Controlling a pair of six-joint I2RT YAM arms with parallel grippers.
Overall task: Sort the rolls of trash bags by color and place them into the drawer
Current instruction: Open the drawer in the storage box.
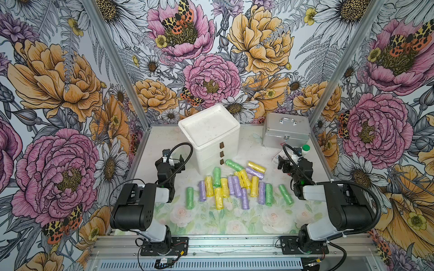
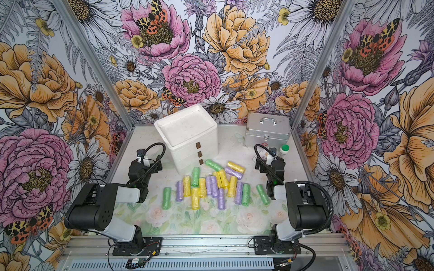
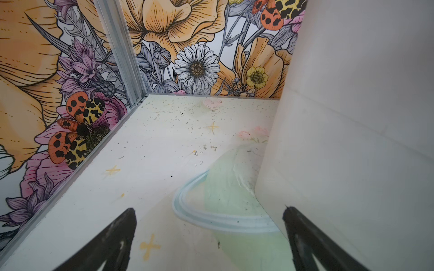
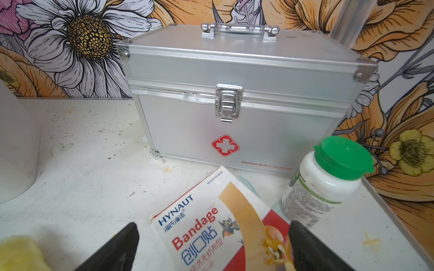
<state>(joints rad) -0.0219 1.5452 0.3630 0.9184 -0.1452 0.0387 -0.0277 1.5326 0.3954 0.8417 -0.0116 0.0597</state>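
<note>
Several rolls of trash bags (image 1: pixel 234 185) (image 2: pixel 212 186), purple, yellow and green, lie in a loose heap mid-table in both top views. Behind them stands the white drawer (image 1: pixel 211 150) (image 2: pixel 187 150), with three brown pull tabs and all drawers pushed in. My left gripper (image 1: pixel 172 160) (image 3: pixel 209 211) is open and holds nothing. It hangs low beside the chest's left wall (image 3: pixel 352 140). My right gripper (image 1: pixel 291 159) (image 4: pixel 213 224) is open over a bandage box (image 4: pixel 211 223), right of the heap. One yellow roll (image 4: pixel 18 253) shows at the edge of the right wrist view.
A silver metal case (image 1: pixel 285 131) (image 4: pixel 234 93) with a handle stands at the back right. A white green-capped bottle (image 1: pixel 305 150) (image 4: pixel 326 183) stands in front of it, close to my right gripper. Flowered walls close in three sides, and a metal rail (image 1: pixel 234 244) runs along the front.
</note>
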